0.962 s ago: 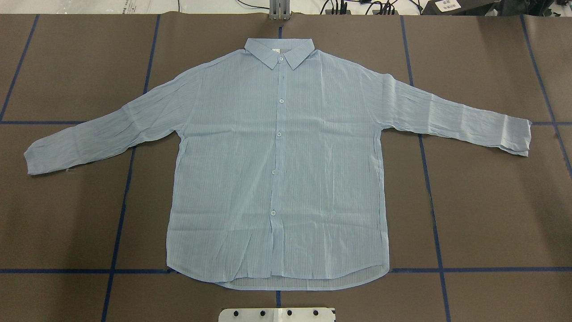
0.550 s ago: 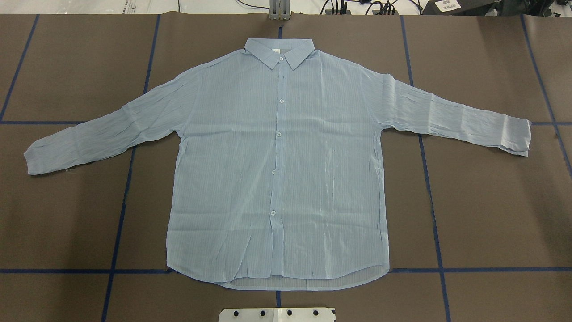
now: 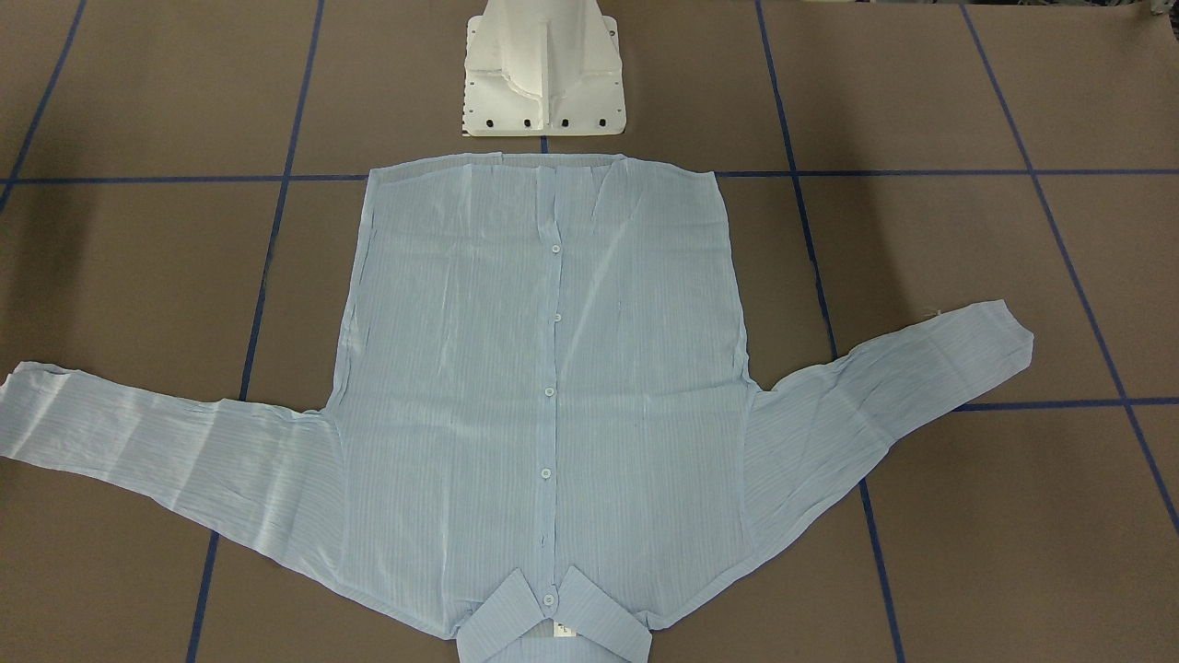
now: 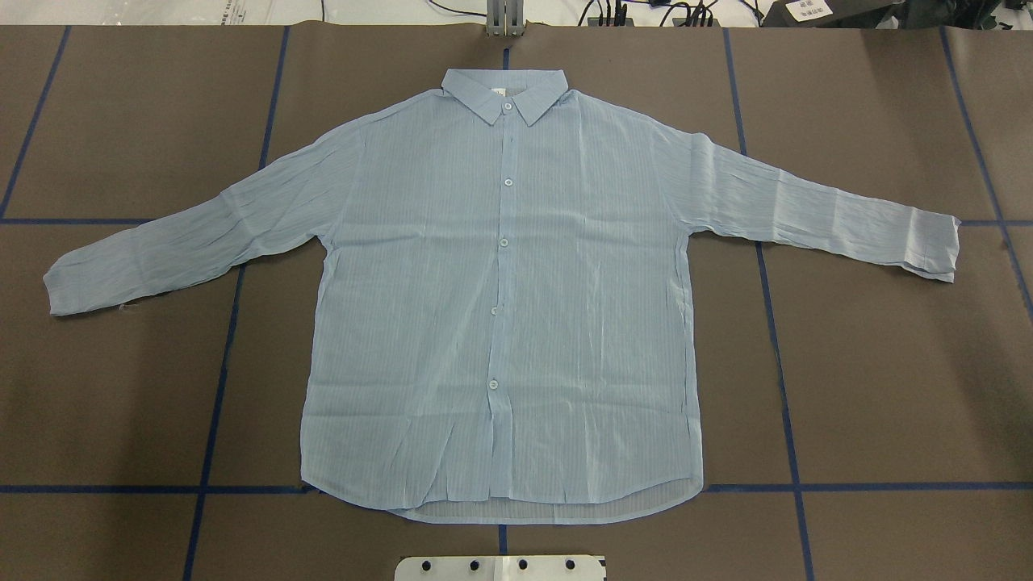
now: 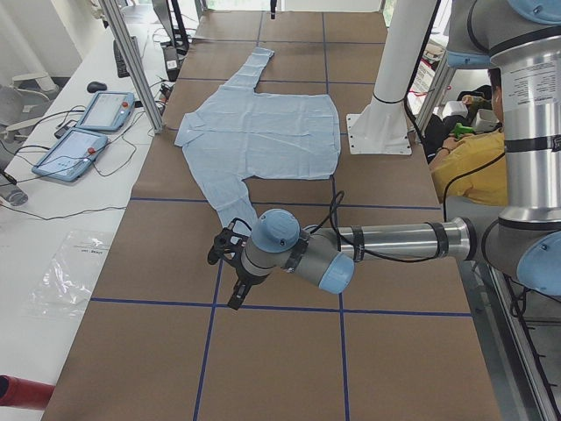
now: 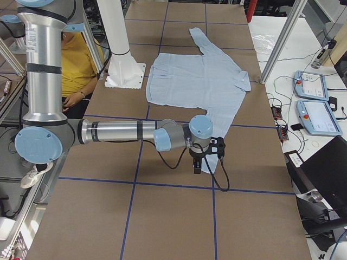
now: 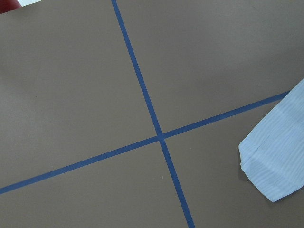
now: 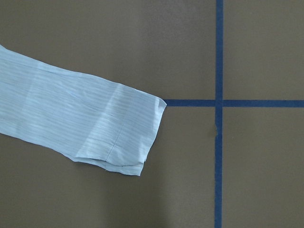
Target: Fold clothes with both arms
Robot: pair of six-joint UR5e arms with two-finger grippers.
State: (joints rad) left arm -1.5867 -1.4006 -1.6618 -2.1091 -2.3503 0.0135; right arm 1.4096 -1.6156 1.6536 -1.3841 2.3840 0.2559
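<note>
The clothes are one light-blue striped button-up shirt [image 4: 500, 307], lying flat and face up on the brown table with both sleeves spread out; it also shows in the front view as the shirt [image 3: 543, 387]. My left gripper [image 5: 232, 272] hangs over the table just beyond the left sleeve's cuff [image 7: 275, 161]. Above the end of the right cuff [image 8: 95, 128] hovers my right gripper [image 6: 203, 157]. Both grippers show only in the side views, so I cannot tell whether they are open or shut. Neither wrist view shows any fingers.
The white pedestal base [image 3: 543, 74] stands at the shirt's hem. Blue tape lines [image 4: 775, 339] grid the table. A person in a yellow top [image 5: 473, 167] sits behind the robot. Control tablets [image 5: 88, 132] and cables lie on the side bench.
</note>
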